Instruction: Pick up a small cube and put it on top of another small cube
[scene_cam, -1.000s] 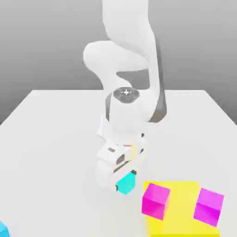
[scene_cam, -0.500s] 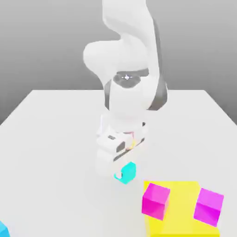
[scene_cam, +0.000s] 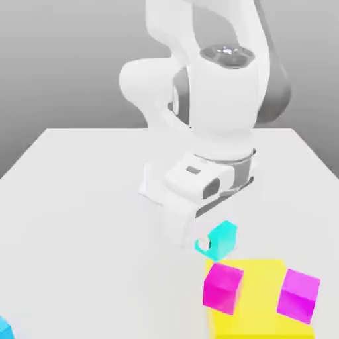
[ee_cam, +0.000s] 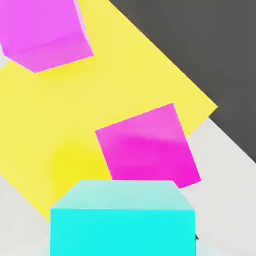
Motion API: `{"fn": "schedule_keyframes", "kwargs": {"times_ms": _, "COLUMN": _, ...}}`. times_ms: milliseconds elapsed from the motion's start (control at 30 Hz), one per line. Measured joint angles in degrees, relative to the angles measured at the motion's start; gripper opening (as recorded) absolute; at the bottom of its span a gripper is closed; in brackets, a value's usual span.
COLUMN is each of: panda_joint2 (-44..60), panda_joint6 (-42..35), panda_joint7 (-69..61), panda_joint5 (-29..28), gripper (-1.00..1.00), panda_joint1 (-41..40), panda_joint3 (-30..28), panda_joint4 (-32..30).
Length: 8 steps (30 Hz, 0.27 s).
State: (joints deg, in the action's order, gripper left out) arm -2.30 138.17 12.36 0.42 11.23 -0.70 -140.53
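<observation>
Exterior view: gripper (scene_cam: 206, 243) pinching the small cube (scene_cam: 222, 238) aloft (pick-up done), just short of the nearer magenta cube (scene_cam: 222, 286) on the yellow mat (scene_cam: 261, 298); stacking remains.

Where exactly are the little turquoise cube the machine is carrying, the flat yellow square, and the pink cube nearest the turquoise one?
small turquoise cube (scene_cam: 222, 238), exterior view, front face.
flat yellow square (scene_cam: 259, 291), exterior view, bare top between the pink cubes.
nearer magenta cube (scene_cam: 222, 287), exterior view, front face.
</observation>
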Motion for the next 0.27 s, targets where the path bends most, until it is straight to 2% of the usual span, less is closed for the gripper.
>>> {"fn": "schedule_keyframes", "kwargs": {"times_ms": 133, "panda_joint2": 6.3, "panda_joint6": 6.1, "panda_joint7": 0.8, "panda_joint5": -0.1, "gripper": -1.00, "panda_joint1": 0.1, "panda_joint3": 0.1, "panda_joint4": 0.2}}
{"fn": "schedule_keyframes", "kwargs": {"times_ms": 167, "panda_joint2": 7.3, "panda_joint6": 7.3, "panda_joint7": 0.9, "panda_joint5": -0.1, "gripper": 1.00, "panda_joint1": 0.1, "panda_joint3": 0.1, "panda_joint4": 0.0}}
{"fn": "schedule_keyframes", "kwargs": {"times_ms": 267, "panda_joint2": 7.3, "panda_joint6": 7.3, "panda_joint7": 0.9, "panda_joint5": -0.1, "gripper": 1.00, "panda_joint1": 0.1, "panda_joint3": 0.1, "panda_joint4": 0.0}}
